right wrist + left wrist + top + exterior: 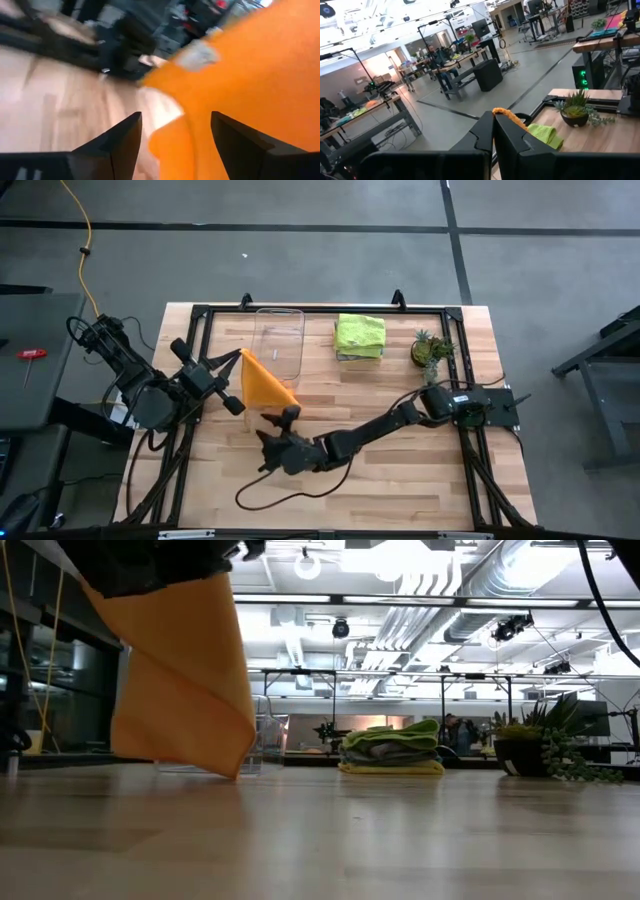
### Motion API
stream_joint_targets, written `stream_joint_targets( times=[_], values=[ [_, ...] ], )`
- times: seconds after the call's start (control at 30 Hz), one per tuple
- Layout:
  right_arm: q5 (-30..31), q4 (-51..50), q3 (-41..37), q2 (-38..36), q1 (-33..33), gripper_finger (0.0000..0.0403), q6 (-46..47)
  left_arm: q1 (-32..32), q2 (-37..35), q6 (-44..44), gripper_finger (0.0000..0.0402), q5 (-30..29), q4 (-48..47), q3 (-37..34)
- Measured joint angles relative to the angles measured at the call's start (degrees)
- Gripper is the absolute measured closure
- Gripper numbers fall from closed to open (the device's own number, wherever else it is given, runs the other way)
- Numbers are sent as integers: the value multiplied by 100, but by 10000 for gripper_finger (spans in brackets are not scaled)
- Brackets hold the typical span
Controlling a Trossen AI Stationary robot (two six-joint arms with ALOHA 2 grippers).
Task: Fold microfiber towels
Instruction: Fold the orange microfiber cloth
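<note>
An orange towel hangs from my left gripper, which is raised over the table's left part and shut on it. In the high view the orange towel shows as a wedge between the two arms. My right gripper reaches across from the right, well above the table and open. In the right wrist view its two fingers stand on either side of the orange towel's lower edge; no touch shows. A stack of folded towels, lime green on top, rests at the table's far side. My left gripper pinches the orange towel's top edge between its two shut fingers, which point about level. The towel hangs below them in slack folds. Its lowest corner is down at the table top; I cannot tell whether it touches.
A clear plastic tray stands at the far side, just behind the hanging towel. A small potted plant sits at the far right, next to the folded stack. A dark cable loops on the wood near the front edge. Bare wood lies in the near half.
</note>
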Motion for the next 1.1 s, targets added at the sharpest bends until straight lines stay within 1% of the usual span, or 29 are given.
stream_joint_targets(
  times=[0.07, 0.2, 0.33, 0.47, 0.67, 0.87, 1.1],
  values=[
    [119, 77, -1, -1, 7, 172, 248, 0, 0, -2, 402, 0, 10, -1],
    [-167, 66, -1, 0, 3, 171, 852, 0, 0, -46, 402, 0, 58, 1],
    [-195, 198, -1, -1, 11, 171, 1132, 0, 0, -46, 402, 2, 169, 0],
    [-436, 291, -3, 0, 20, 171, 1461, 0, 0, -44, 402, 2, 167, -1],
    [-626, 624, -7, 42, -2, 171, 1595, 0, 0, -67, 402, 2, 169, -1],
    [-660, 755, -7, 41, -48, 172, 1699, 0, 0, -149, 402, 2, 168, -1],
    [-727, 748, -9, 40, -146, 204, 2167, 0, 0, -187, 402, 2, 169, -1]
  ],
)
